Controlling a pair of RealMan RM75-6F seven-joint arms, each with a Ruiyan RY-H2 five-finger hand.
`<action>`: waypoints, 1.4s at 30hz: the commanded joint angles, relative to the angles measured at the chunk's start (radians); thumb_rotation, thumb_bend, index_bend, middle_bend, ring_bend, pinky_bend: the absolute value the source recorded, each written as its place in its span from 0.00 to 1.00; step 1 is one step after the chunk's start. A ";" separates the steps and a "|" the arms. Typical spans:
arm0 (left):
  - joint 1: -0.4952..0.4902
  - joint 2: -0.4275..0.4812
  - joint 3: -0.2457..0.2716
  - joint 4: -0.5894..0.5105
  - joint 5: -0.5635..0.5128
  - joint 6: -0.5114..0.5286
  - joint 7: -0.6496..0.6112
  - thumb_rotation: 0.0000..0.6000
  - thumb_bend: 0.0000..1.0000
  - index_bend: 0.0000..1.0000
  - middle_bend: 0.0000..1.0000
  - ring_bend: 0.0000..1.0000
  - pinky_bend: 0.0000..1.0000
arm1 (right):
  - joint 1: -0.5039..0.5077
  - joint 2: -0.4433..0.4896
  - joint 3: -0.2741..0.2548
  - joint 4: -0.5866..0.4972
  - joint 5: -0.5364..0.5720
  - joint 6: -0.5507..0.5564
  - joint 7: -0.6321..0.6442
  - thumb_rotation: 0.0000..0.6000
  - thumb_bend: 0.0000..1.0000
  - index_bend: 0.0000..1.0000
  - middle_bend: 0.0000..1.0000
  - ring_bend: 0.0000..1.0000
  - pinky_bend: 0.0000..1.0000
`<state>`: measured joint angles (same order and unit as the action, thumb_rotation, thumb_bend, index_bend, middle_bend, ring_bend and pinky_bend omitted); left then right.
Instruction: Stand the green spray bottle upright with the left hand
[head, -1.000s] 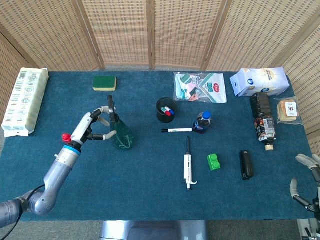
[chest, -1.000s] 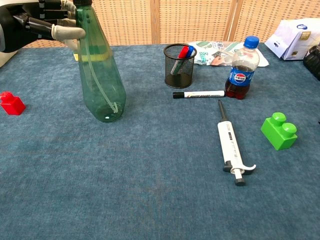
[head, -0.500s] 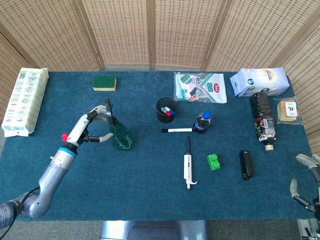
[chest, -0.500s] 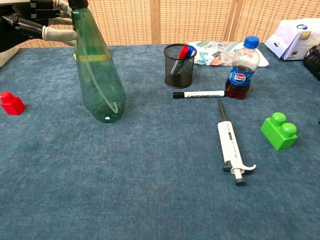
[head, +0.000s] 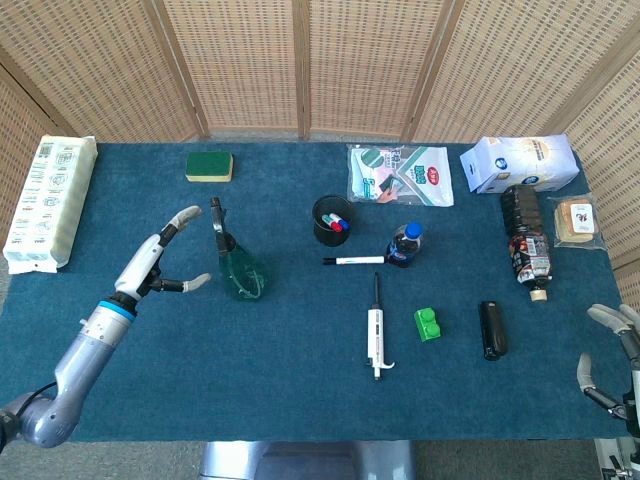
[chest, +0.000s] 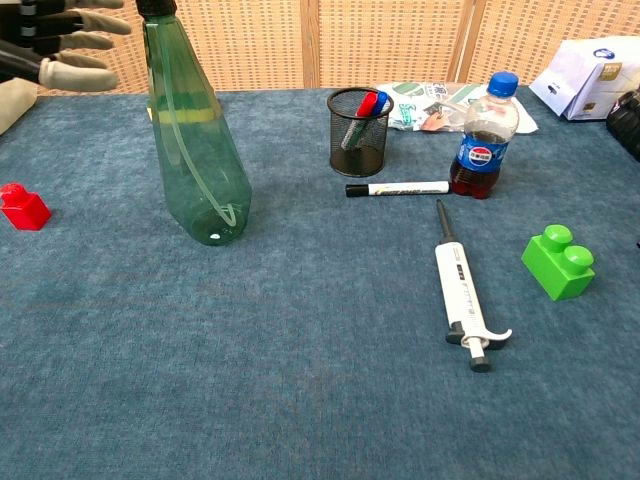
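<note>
The green spray bottle (head: 238, 268) (chest: 194, 150) stands upright on the blue table, its black nozzle at the top. My left hand (head: 163, 257) (chest: 62, 47) hovers to the bottle's left with its fingers spread, clear of the bottle and holding nothing. At the frame's bottom right edge my right hand (head: 610, 360) rests off the table with its fingers apart and nothing in it; the chest view does not show it.
A red block (chest: 24, 207) lies left of the bottle. A mesh pen cup (head: 332, 220), a marker (head: 353, 260), a cola bottle (head: 405, 244), a pipette (head: 376, 330) and a green block (head: 429, 324) lie to the right. A green sponge (head: 209, 166) sits far back.
My left hand has let go of the bottle's neck and drawn away to the left, fingers spreading. The bottle has straightened from a slight tilt and stays standing.
</note>
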<state>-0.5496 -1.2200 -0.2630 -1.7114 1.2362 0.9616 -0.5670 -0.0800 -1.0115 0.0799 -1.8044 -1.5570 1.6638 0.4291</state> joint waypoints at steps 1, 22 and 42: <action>0.021 0.043 0.014 -0.027 0.014 0.006 0.002 1.00 0.29 0.00 0.00 0.00 0.02 | 0.007 0.004 0.004 -0.003 0.003 -0.008 -0.007 1.00 0.57 0.22 0.22 0.08 0.14; 0.324 0.424 0.222 -0.234 0.133 0.230 0.184 1.00 0.29 0.07 0.00 0.00 0.04 | 0.166 0.001 0.073 0.010 0.104 -0.204 -0.351 1.00 0.56 0.23 0.22 0.06 0.12; 0.497 0.315 0.282 -0.252 0.226 0.530 0.607 1.00 0.29 0.16 0.07 0.00 0.03 | 0.195 -0.048 0.062 0.046 0.099 -0.188 -0.596 1.00 0.56 0.24 0.23 0.05 0.08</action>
<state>-0.0526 -0.8987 0.0219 -1.9623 1.4605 1.4881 0.0255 0.1145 -1.0590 0.1423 -1.7582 -1.4579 1.4759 -0.1669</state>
